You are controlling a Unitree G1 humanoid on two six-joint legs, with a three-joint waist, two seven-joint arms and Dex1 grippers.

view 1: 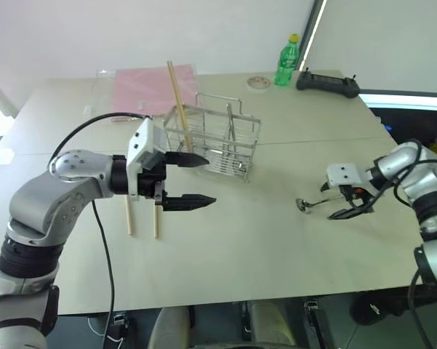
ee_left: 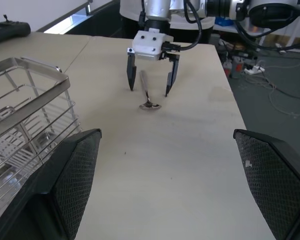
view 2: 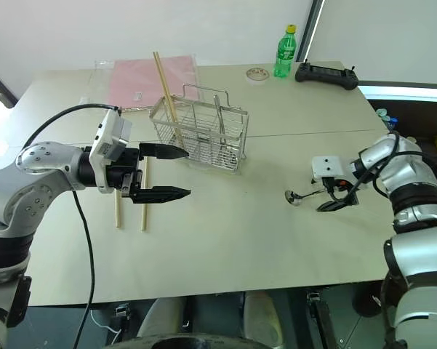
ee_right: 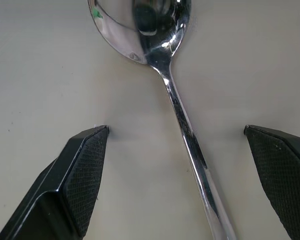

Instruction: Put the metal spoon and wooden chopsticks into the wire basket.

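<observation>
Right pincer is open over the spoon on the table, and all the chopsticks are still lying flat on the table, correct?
Not quite. The right pincer is open around the metal spoon, but not all chopsticks lie flat: two chopsticks lie on the table, while others already stand in the wire basket, as the left eye view shows.

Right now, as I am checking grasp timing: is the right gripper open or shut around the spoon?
Open. The right gripper has one black finger on each side of the metal spoon, which lies flat on the table; neither pad touches the handle.

Both grippers, left [view 1: 191, 180] and right [view 1: 343, 203], hold jaws spread wide.
</observation>
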